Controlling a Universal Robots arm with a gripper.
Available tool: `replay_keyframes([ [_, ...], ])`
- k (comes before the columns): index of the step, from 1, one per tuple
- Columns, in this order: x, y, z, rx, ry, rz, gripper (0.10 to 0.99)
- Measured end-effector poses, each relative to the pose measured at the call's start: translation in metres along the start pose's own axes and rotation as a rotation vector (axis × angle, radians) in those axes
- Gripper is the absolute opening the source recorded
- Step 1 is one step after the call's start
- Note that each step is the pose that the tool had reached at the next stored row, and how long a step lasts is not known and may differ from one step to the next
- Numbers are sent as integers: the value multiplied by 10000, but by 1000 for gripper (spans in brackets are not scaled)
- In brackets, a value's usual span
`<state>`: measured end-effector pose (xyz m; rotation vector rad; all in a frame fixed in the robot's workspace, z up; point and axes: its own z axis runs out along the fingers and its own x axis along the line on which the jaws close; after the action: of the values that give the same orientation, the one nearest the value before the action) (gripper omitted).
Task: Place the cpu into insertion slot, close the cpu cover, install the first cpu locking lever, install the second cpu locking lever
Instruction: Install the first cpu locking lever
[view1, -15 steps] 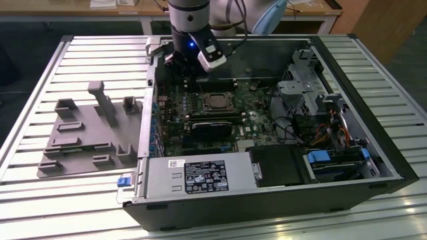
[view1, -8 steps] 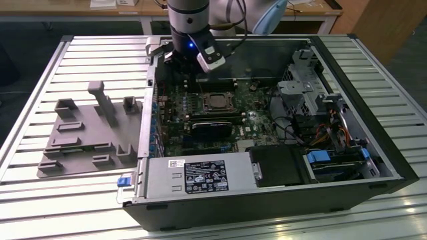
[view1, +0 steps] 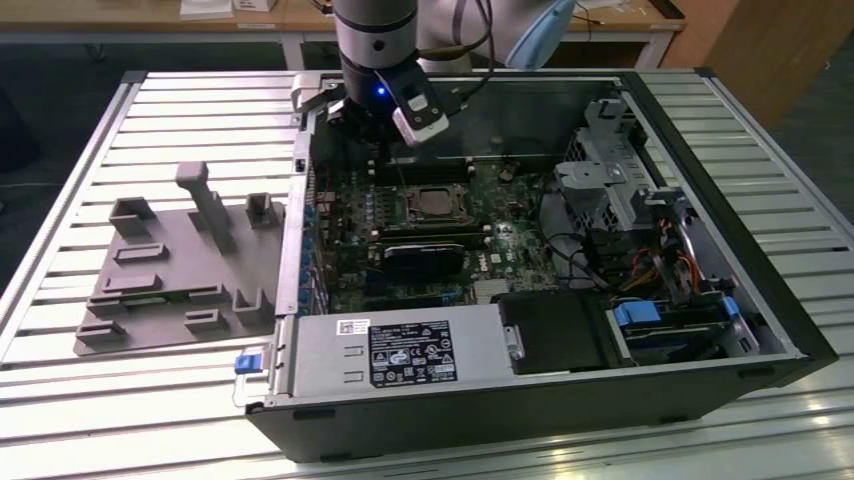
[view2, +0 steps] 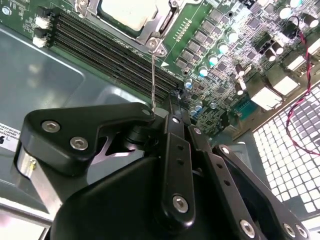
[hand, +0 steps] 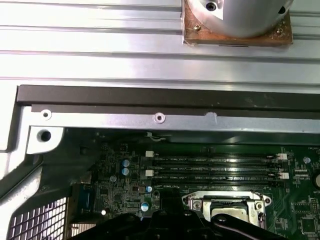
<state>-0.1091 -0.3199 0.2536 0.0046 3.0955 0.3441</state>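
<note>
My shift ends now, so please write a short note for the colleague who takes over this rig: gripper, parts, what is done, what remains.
Gripper: inside the open computer case, at the free end of a thin wire locking lever; whether it grips cannot be told.
Cpu: seated in the insertion slot, with the cpu cover lying down around it.
Done: cpu placed; cover appears closed.
Left: this lever appears raised from the slot's corner, not latched. The other lever's state cannot be read.

foreground: black gripper (view2: 167, 114) | thin wire locking lever (view2: 152, 75) meets its tip | beyond: silver-topped cpu (view2: 127, 12) in insertion slot (view2: 156, 46)
</note>
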Motion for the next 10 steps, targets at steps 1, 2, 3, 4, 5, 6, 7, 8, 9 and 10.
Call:
replay_keyframes([
  [1,0,0,1,-6,-1,-1,102],
  [2,-1,-1,1,-15,0,-1,102],
  [3,-2,-1,2,-27,1,-1,102],
  [4,-3,-2,3,-42,1,0,102],
  [5,-4,-2,3,-61,1,2,102],
  [6,-6,-2,4,-74,0,2,102],
  [7,-10,-2,5,-80,-1,2,102],
  [8,-17,-2,5,-82,0,2,102],
  [9,-27,-2,6,-83,0,2,102],
  [10,-38,-2,6,-83,0,2,102],
])
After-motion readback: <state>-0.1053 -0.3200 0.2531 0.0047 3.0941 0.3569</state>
